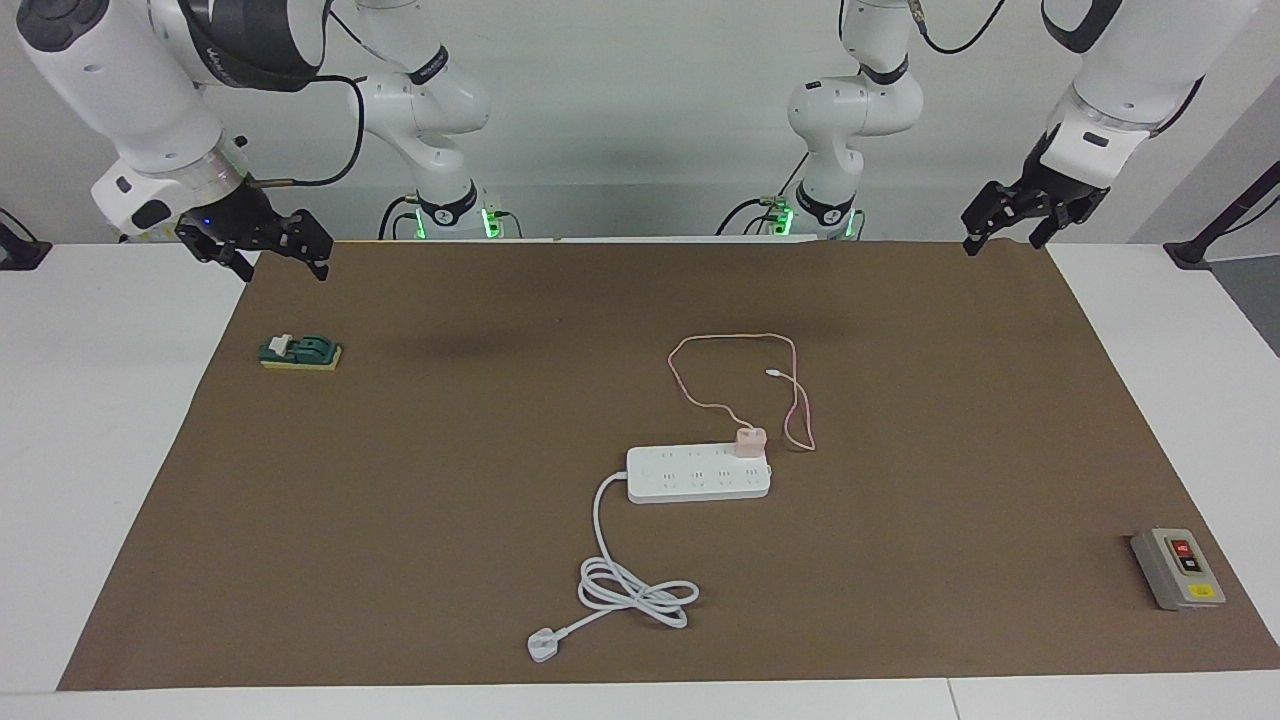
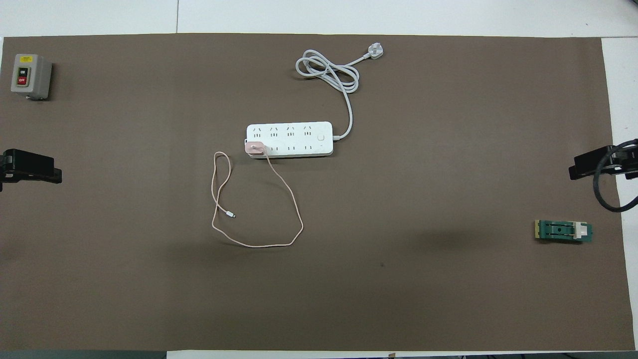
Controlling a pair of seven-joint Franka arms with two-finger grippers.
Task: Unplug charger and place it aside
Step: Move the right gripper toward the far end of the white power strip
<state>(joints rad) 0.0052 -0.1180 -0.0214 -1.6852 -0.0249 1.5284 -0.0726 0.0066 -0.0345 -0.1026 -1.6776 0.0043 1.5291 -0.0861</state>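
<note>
I have both arms raised at their own ends of the table. My left gripper (image 1: 1012,228) hangs with fingers spread, and my right gripper (image 1: 268,252) hangs empty too.

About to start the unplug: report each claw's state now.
Left claw: open, empty, over the brown mat's edge.
Right claw: empty, open.

Charger (image 1: 750,441) plugged into the power strip (image 1: 698,474), at the strip's end toward the left arm, on the row nearer the robots. Charger cable (image 1: 735,380) loops on the mat (image 1: 400,480) nearer the robots. Strip cord (image 1: 625,585) coils toward the mat's edge farthest from the robots. Switch box (image 1: 1177,568) at that edge's left-arm corner. Knife switch (image 1: 299,351) near the right-arm end.
</note>
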